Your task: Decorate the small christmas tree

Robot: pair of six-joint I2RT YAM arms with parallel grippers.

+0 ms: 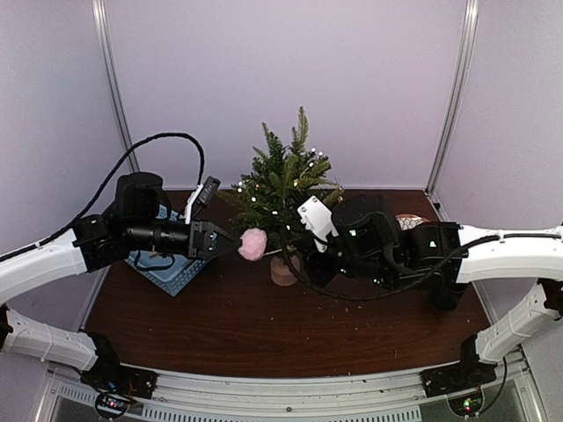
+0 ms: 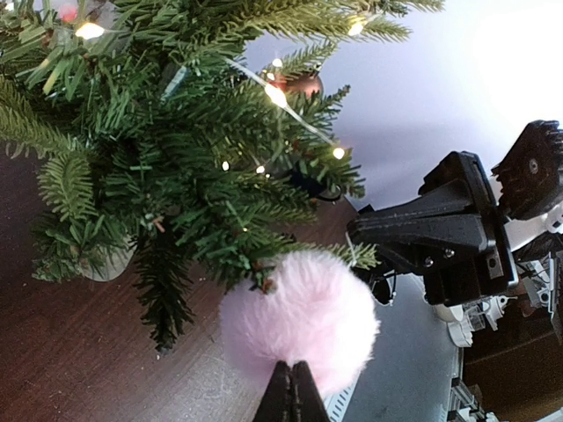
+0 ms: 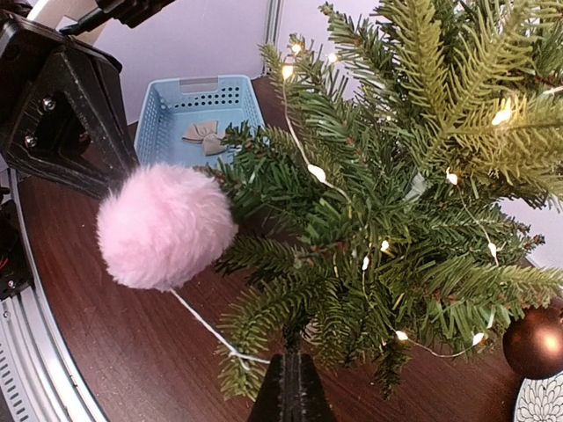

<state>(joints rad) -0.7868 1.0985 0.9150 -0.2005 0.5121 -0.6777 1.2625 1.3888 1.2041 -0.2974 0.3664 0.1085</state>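
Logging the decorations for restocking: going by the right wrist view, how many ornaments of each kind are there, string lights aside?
Pink fluffy pom-pom: 1
Beige fabric bow in the pale-blue plastic basket: 1
Brown glossy ball: 1
Total: 3

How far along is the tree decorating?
Done: string lights lit, brown bauble hung on the small christmas tree. In hand: left fingers pinch a pink pom-pom at a lower branch, apparently not yet hung. Left: a bow waits in the blue basket.
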